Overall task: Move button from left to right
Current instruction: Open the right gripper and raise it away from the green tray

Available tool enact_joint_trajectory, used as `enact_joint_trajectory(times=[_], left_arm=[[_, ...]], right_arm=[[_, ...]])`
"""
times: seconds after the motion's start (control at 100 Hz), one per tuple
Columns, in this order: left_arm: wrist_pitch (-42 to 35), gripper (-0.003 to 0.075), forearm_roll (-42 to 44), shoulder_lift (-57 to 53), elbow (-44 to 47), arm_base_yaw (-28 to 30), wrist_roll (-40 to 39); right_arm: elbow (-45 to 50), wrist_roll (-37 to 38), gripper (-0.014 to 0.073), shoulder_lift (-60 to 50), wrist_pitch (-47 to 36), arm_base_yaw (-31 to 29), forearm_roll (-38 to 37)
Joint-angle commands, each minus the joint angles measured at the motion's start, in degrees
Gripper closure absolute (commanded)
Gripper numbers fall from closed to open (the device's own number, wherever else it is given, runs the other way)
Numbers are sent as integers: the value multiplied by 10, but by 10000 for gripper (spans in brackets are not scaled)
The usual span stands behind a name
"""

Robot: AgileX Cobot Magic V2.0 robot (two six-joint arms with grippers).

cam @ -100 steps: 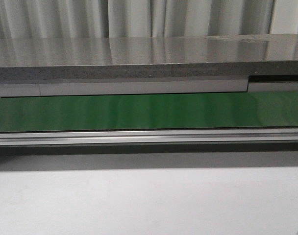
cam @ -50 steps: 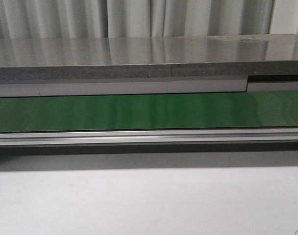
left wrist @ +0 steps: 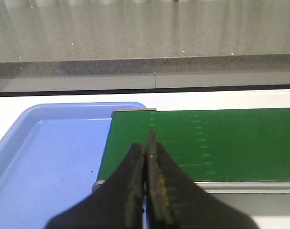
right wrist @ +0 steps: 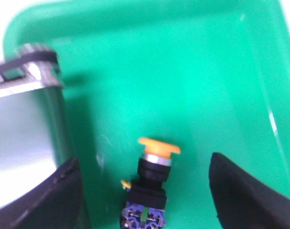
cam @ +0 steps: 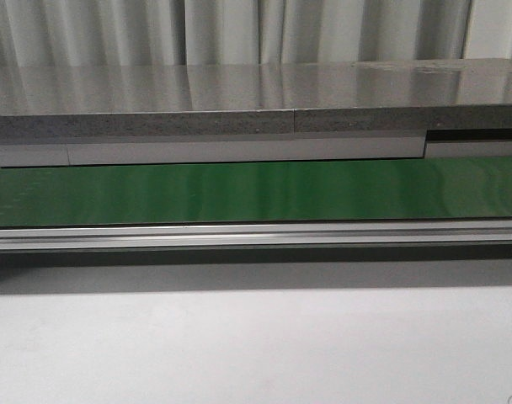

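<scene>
the right gripper [right wrist: 145, 191] has its two black fingers [right wrist: 245, 195] spread wide, holding nothing. between them, touching neither, lies the small push button with a round orange cap and black body [right wrist: 152, 183], on its side in the green plastic tray [right wrist: 183, 71]. the left gripper [left wrist: 147, 191] is closed tight on nothing, hanging over the end of the green belt [left wrist: 221, 143] beside the blue plastic tray [left wrist: 45, 157].

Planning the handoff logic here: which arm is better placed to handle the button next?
Right. Its open gripper straddles the button in the green tray; the left gripper is shut over the belt.
</scene>
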Motion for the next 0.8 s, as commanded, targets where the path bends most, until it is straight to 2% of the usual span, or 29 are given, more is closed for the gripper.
enact_joint_trajectory(times=[0.0,0.39,0.58,0.79], left_arm=[[-42,741,-3,7,-16,-4,-1],[-42,741,-3,7,-16,-4,-1],[-42,741,-3,7,-16,-4,-1],[-42,741,-3,7,-16,-4,-1]], right_arm=[[-16,3,40,-59,-36,12,18],[19,3,40,-186,-31,173,37],[90,3,40,-269,-43,238,59],[204,3,40,-390,-97,262,89]])
